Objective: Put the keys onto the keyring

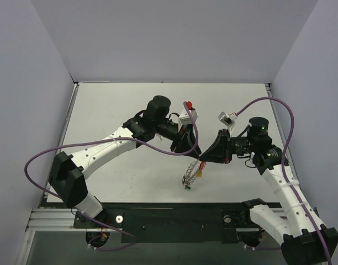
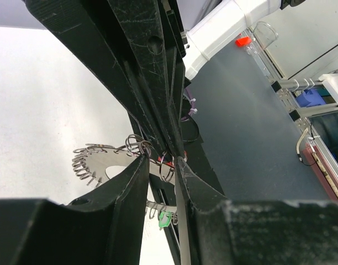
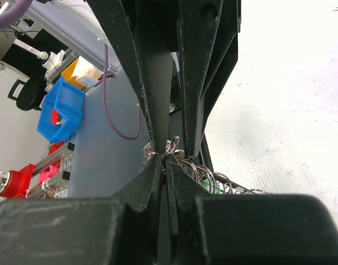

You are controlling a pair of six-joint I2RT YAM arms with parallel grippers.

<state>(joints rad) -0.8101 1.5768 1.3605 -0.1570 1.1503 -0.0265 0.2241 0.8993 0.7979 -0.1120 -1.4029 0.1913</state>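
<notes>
The keyring (image 1: 190, 174), a flat silver ring rimmed with wire loops, hangs in the air just below where both grippers meet. A yellow key (image 1: 198, 172) and a green key (image 1: 187, 187) dangle from it. My right gripper (image 3: 164, 157) is shut on a red key (image 3: 164, 178) at the keyring's upper rim. My left gripper (image 2: 162, 163) faces it from the other side. Its jaws stand apart around a small wire loop (image 2: 166, 168), with the left finger against the rim loops. The keyring (image 2: 103, 163) and the green key (image 2: 165, 218) show beyond the left fingers.
The white table (image 1: 130, 110) lies under the hanging keyring, walled on three sides. A black rail (image 1: 174, 218) runs along the near edge between the arm bases. Purple cables (image 1: 158, 146) loop over both arms. A blue bin (image 3: 61, 107) stands off the table.
</notes>
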